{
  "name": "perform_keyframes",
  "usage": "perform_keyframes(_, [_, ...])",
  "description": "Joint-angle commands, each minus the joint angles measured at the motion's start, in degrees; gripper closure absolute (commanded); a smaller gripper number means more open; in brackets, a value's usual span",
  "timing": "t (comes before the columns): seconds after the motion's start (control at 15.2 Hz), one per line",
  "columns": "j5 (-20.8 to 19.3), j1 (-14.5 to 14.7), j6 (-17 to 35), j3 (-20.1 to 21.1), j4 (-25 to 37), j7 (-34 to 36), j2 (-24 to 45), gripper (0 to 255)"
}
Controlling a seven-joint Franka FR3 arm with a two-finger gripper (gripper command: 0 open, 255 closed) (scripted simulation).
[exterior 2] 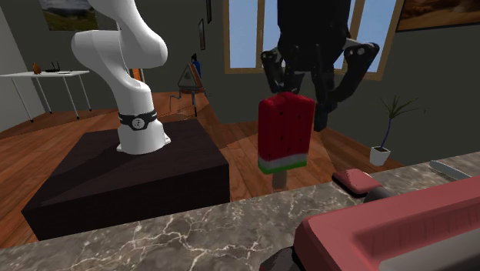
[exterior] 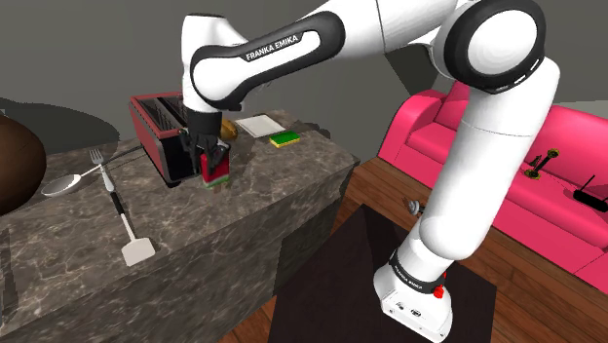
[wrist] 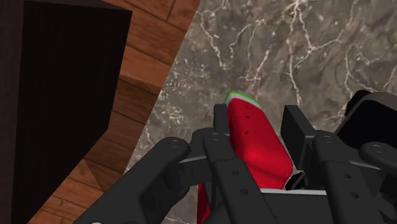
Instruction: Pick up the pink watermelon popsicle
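Clasping seeded red popsicle (exterior 2: 285,127), veined marble counter (wrist: 305,38)

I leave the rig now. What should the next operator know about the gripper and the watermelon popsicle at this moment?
Gripper: shut on the popsicle, one finger on each side.
Popsicle: red with a white and green base, upright, stick pointing down. The stick seems just clear of the marble counter, near the red toaster.
Done: the grasp; the lift looks begun.
Left: raise it well above the counter without loosening the grip.
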Motion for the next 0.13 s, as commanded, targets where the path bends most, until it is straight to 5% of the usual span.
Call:
perform_keyframes(0.0, [0.15, -0.04, -0.94, 0.04, 0.67, -0.05, -0.30, 255])
perform_keyframes(0.07, [0.14, -0.04, -0.94, 0.04, 0.68, -0.05, -0.29, 255])
